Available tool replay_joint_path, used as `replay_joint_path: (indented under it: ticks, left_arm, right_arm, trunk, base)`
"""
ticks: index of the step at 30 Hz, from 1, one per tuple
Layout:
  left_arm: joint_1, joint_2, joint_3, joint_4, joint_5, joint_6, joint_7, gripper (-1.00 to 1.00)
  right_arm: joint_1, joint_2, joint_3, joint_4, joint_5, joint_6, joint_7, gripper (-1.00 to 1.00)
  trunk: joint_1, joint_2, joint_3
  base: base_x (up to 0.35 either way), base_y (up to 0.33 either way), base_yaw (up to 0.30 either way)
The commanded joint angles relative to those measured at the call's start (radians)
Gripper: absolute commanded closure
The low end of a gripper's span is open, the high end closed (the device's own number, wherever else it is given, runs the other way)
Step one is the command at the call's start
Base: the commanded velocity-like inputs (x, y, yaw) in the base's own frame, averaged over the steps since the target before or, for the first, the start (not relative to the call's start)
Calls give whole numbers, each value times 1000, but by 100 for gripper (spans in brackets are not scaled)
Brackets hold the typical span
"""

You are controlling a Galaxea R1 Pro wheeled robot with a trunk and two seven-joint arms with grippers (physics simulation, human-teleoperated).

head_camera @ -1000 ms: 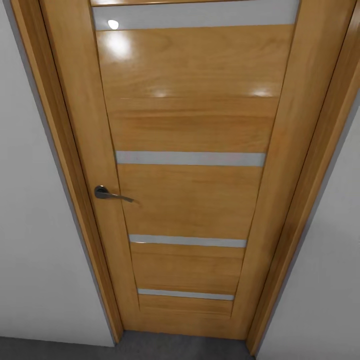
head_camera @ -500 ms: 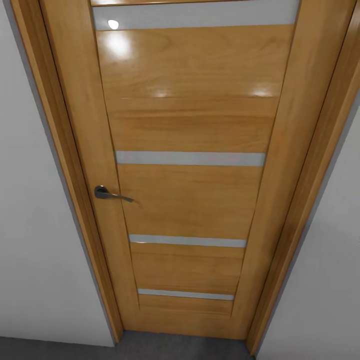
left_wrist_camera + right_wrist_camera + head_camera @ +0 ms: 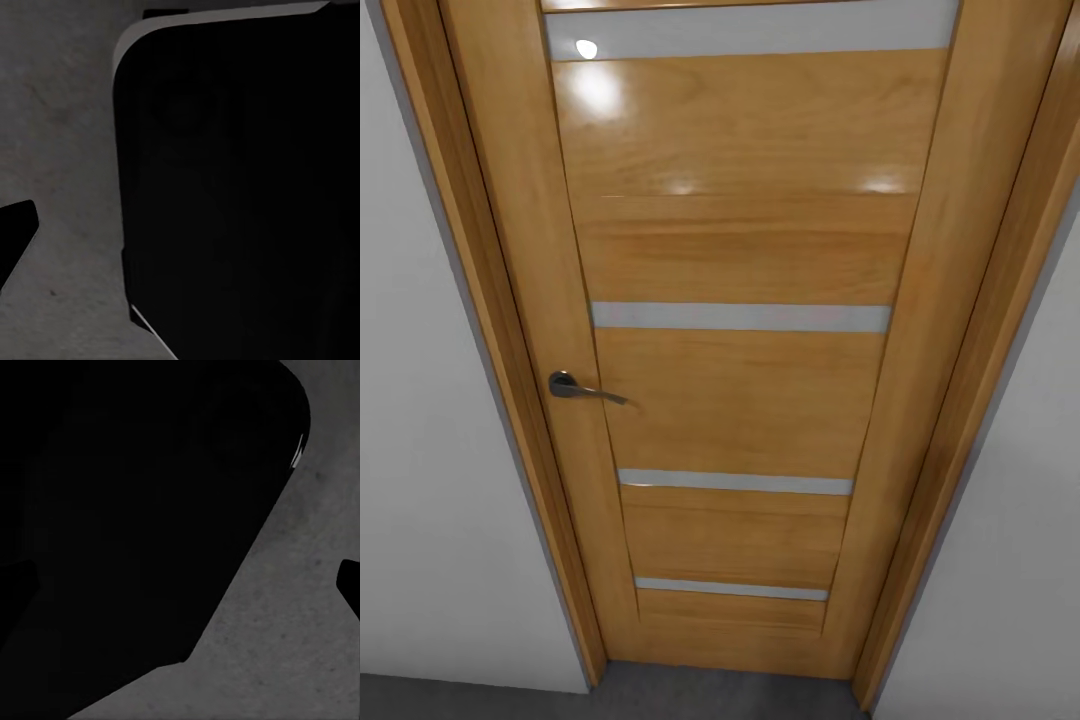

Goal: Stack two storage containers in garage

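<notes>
- In the left wrist view a black fingertip [image 3: 15,232] juts in at one edge over mottled dark grey concrete, the floor [image 3: 60,150]. Only that one tip is visible, so I cannot tell how far the left gripper is spread; nothing can be seen in its grasp or touching it.
- Just beside the tip in the same view stands a big black rounded body [image 3: 240,187] with a pale grey rim; it looks like part of the robot, though what part is unclear.
- The head view faces a closed wooden door [image 3: 740,260], warm honey-coloured and glossy, with light reflections on its upper panel.
- Four frosted strips cross the door, one of them the middle strip [image 3: 740,317].
- A dark metal lever handle [image 3: 582,388] sits on the door's left side, pointing towards the middle.
- The wooden door frame [image 3: 480,300] runs down both sides, with plain white-grey wall [image 3: 420,500] to either side of it.
- A band of dark grey floor lies at the foot of the door.
- In the right wrist view a black fingertip [image 3: 349,585] shows at one edge above the same rough grey concrete; whether the right gripper is wide or narrow cannot be told, and nothing visible is held.
- A large black rounded shape [image 3: 135,525] lies beside it.
</notes>
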Motion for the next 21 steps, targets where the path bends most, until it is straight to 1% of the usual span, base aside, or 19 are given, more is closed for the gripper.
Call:
replay_joint_path:
  ticks: [1, 5, 10, 21]
  left_arm:
    - [0, 0, -1, -6, -1, -1, 0, -100]
    - [0, -1, -2, -27, 0, -1, 0, -100]
    - [0, -1, -2, -27, -1, -1, 0, -100]
    - [0, -1, -2, -27, -1, -1, 0, -100]
  right_arm:
    - [0, 0, 3, 0, 1, 0, 1, -100]
    - [0, 0, 5, 0, -1, 1, 1, -100]
    - [0, 0, 6, 0, -1, 1, 0, -100]
    - [0, 0, 7, 0, 0, 0, -1, -100]
  trunk:
    - [0, 0, -1]
    - [0, 0, -1]
    - [0, 0, -1]
    - [0, 0, -1]
  base:
    - [0, 0, -32]
    - [0, 0, -162]
    - [0, 0, -167]
    - [0, 0, -13]
